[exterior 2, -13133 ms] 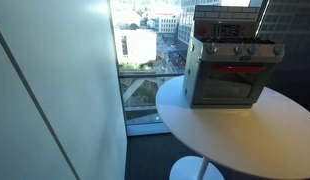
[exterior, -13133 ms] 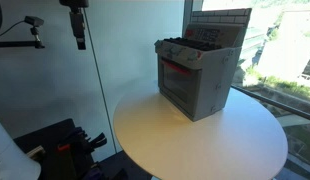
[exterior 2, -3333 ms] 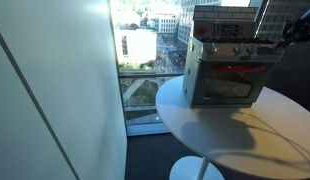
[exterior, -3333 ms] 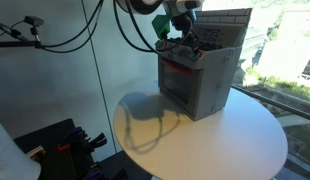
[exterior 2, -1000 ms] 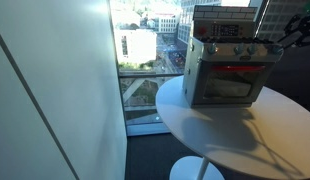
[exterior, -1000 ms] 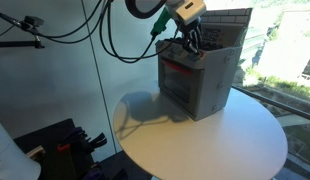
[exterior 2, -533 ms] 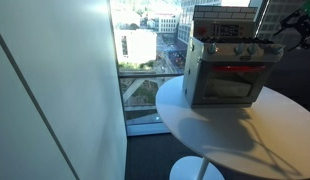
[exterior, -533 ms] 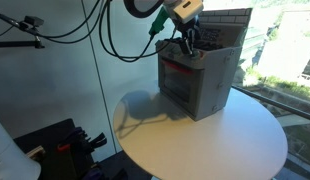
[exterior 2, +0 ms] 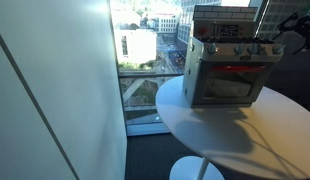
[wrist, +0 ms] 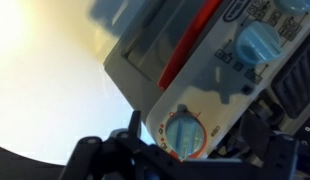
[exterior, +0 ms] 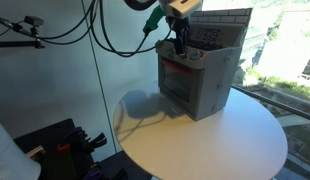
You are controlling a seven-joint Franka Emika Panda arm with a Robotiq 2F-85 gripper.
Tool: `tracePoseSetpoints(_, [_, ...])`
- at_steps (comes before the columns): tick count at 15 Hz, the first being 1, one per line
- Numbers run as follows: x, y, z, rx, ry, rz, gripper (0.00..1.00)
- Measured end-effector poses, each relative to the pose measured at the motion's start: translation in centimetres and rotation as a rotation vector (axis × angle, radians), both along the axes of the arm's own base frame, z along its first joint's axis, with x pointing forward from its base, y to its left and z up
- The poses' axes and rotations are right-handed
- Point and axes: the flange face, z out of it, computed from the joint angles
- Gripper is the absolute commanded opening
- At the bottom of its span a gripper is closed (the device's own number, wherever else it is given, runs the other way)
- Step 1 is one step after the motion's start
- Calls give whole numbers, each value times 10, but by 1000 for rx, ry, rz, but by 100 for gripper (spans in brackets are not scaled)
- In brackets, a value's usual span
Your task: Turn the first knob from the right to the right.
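Observation:
A grey toy stove [exterior: 200, 85] with a red-trimmed oven door stands on the round white table [exterior: 195, 145]; it also shows in the other exterior view [exterior 2: 230, 80]. Blue knobs sit in a row along its top front. In the wrist view the end knob [wrist: 183, 133], blue with an orange ring, lies between my two dark fingers, with a gap on each side. My gripper [wrist: 185, 142] is open around it. A second knob [wrist: 257, 42] sits further along the panel. In both exterior views the gripper [exterior: 181, 44] [exterior 2: 281, 42] hangs at the stove's upper corner.
A white wall panel [exterior: 55, 70] stands beside the table. Large windows [exterior 2: 145, 50] behind the stove look out over a city. Black gear sits on the floor beyond the table's edge.
The wrist has shifted slightly along the stove's top over the last second. The stove has not moved.

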Motion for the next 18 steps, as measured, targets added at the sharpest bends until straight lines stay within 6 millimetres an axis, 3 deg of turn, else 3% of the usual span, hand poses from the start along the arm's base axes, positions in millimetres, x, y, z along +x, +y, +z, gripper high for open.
tracePoseSetpoints(18, [-57, 27, 30, -136, 430, 316, 100])
